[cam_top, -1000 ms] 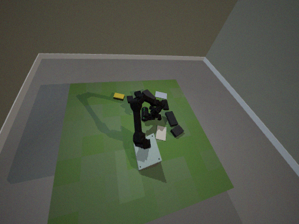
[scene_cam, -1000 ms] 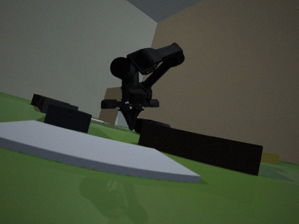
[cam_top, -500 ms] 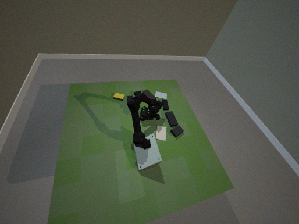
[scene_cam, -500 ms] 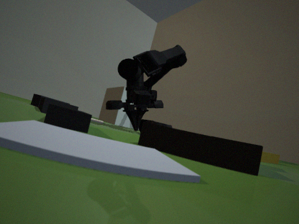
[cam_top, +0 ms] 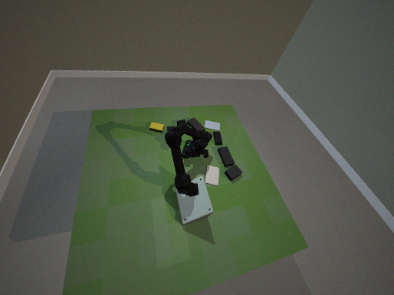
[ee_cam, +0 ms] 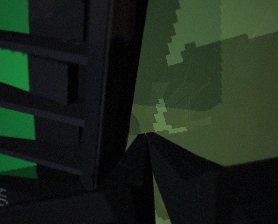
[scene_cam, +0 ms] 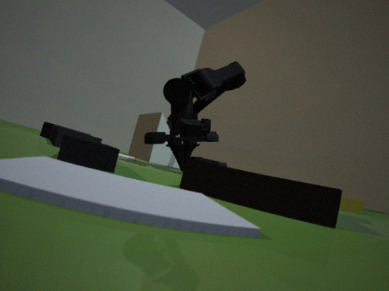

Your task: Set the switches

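Currently, the gripper (cam_top: 195,152) (scene_cam: 183,168) (ee_cam: 146,141) is fully closed, fingertips together, and retains no part. The controller unit (cam_top: 186,142) (scene_cam: 210,162) (ee_cam: 96,120) lies on the green mat (cam_top: 130,217) (scene_cam: 234,263) (ee_cam: 250,125), immediately beside the fingertips, at the left of the wrist view. Green rocker ends face the camera. Contact between fingertips and housing cannot be determined.

Top high, exterior low, wrist close
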Robot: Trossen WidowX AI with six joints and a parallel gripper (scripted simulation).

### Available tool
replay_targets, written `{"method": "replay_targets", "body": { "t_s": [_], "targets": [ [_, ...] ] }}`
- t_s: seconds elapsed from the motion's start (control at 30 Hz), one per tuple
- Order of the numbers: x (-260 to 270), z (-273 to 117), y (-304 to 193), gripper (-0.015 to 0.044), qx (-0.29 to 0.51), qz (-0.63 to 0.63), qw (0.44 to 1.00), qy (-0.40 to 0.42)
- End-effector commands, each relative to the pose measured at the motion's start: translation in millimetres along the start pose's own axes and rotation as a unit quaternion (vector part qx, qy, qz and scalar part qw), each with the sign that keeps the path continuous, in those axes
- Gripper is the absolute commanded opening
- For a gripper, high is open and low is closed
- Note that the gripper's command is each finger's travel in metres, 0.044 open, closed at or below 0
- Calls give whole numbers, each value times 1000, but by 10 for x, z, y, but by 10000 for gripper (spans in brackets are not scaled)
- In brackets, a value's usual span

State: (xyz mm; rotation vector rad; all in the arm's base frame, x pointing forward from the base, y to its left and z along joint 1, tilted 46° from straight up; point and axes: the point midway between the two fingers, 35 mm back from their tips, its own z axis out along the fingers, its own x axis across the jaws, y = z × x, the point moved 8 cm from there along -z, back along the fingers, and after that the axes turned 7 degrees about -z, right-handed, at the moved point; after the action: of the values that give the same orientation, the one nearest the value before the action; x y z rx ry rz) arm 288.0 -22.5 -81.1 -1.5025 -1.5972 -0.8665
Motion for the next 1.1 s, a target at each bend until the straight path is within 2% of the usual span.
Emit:
{"method": "replay_targets", "body": {
  "t_s": [0.0,0.67,1.07],
  "targets": [
    [74,38,39,0,1,-4,1000,4],
    [229,88,153,0,1,-4,1000,4],
    [-333,-653,-65,0,0,-4,1000,1]
  ]
}}
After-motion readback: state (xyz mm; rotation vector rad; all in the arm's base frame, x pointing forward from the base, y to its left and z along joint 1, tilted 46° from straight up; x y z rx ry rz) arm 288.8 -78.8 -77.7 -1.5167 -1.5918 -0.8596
